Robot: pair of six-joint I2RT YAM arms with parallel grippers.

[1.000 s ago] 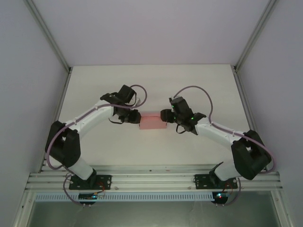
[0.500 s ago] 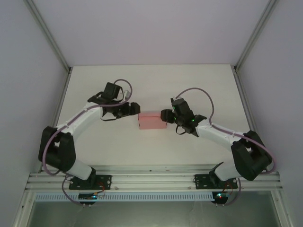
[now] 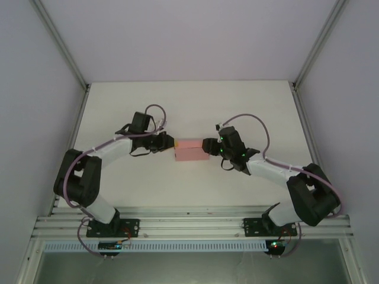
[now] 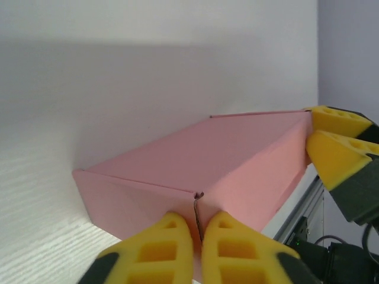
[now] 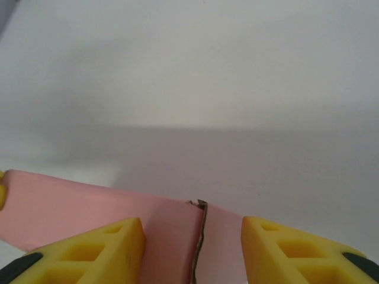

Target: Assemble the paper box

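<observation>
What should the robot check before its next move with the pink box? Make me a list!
1. The paper box is folded into a box shape: ok.
2. The left fingers are shut on the card edge at its left end: ok.
3. The right fingers grip the other end: not ok, they stand apart astride the edge.
4. The box rests flat on the table: ok.
5. The flaps are locked inside: cannot tell.

Paper box [image 3: 191, 150] between left tool [image 3: 172, 144] and right tool [image 3: 206, 145]
</observation>
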